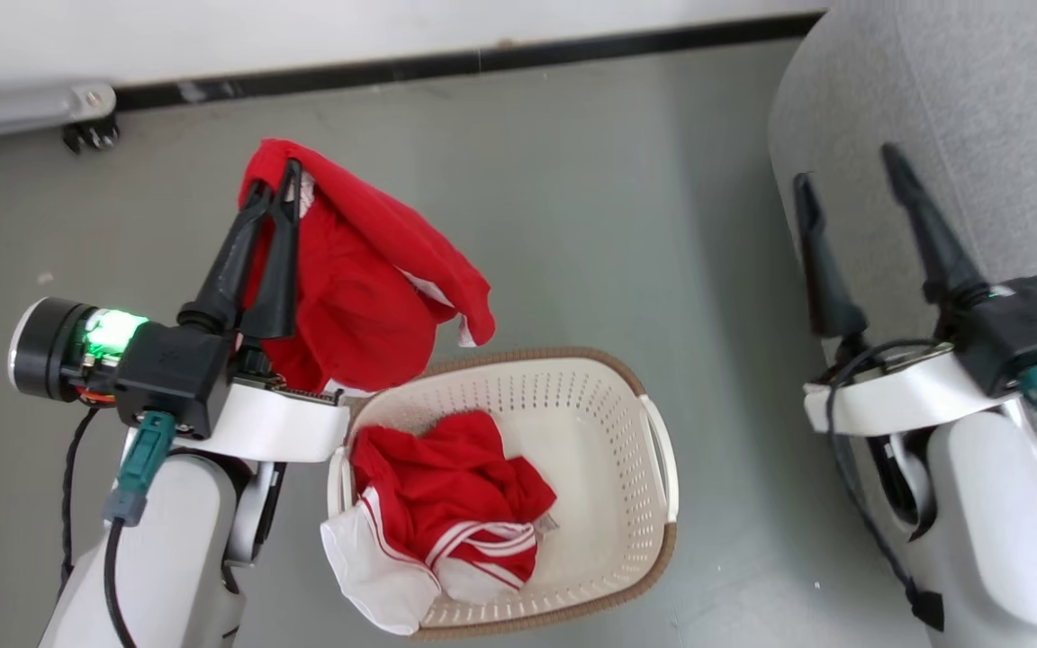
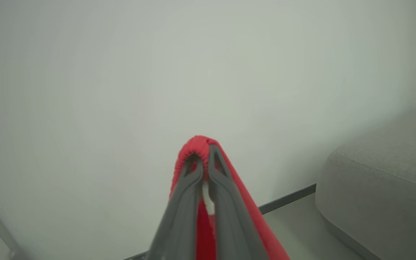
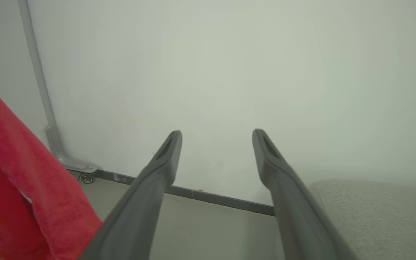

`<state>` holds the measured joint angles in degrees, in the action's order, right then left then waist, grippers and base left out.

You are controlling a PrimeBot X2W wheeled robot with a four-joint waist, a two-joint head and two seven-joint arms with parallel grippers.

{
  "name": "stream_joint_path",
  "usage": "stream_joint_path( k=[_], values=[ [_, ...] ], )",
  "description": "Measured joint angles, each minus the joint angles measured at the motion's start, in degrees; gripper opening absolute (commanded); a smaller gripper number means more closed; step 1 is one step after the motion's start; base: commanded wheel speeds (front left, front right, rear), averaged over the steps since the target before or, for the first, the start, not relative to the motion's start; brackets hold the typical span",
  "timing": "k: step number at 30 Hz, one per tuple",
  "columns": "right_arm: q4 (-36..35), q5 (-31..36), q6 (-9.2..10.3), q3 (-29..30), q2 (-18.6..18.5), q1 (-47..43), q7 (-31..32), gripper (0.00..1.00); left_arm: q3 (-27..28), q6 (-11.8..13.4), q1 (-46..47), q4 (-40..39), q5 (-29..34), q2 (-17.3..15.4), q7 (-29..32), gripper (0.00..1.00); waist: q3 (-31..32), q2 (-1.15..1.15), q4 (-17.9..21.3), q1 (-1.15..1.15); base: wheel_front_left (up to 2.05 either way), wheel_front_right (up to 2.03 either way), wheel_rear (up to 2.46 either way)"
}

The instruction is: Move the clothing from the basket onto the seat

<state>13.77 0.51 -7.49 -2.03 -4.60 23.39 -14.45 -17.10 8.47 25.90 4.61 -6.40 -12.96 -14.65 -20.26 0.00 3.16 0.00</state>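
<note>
At the left, the left gripper [image 1: 277, 177] has its jaws pinched tight on a red garment [image 1: 365, 288]. The garment hangs from the fingertips in the air above the floor [image 1: 572, 225], up and to the left of the basket [image 1: 653, 450]. Its lowest fold comes close to the rim, and I cannot tell whether they touch. In the basket a second garment [image 1: 455, 495], red with white striped trim, lies crumpled against the left wall, with one white part spilling over the rim. Further right, the right gripper [image 1: 847, 166] hovers with its jaws spread wide and nothing between them, just in front of the seat [image 1: 978, 108], whose grey top carries no clothing on the part in view. I judge the task barely under way: one piece is lifted out but not delivered, one is untouched, and nothing is on the seat yet. The left wrist view gives the pinch close up, with red cloth [image 2: 255, 224] bunched over the closed fingertips, a sliver of white between the fingers [image 2: 182, 216], and the seat [image 2: 381, 195] low to the right, well apart. The head view gives the basket and what lies in it. The right wrist view gives the bare gap between the spread fingers, the hanging garment's edge [image 3: 20, 173] at far left, and the seat's corner [image 3: 374, 209] at lower right.
</note>
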Motion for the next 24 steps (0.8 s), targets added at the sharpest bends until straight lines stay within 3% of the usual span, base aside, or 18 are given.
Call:
stream_joint_path(
  k=[15,24],
  values=[
    [4.42,-0.10,0.00,-12.34,-3.30,-2.38,0.70,1.00,-0.16,-2.48,-1.49,-0.10,0.04,-2.63,0.00,0.00,9.81,0.00,-1.62,0.00,0.00,0.00,0.00],
    [6.38,-2.09,-0.01,-25.02,-4.47,-3.77,3.34,1.00,-2.86,-5.01,-1.48,-0.19,0.31,-2.87,0.00,0.00,15.05,0.00,-2.87,0.00,0.00,0.00,0.00]
  ],
)
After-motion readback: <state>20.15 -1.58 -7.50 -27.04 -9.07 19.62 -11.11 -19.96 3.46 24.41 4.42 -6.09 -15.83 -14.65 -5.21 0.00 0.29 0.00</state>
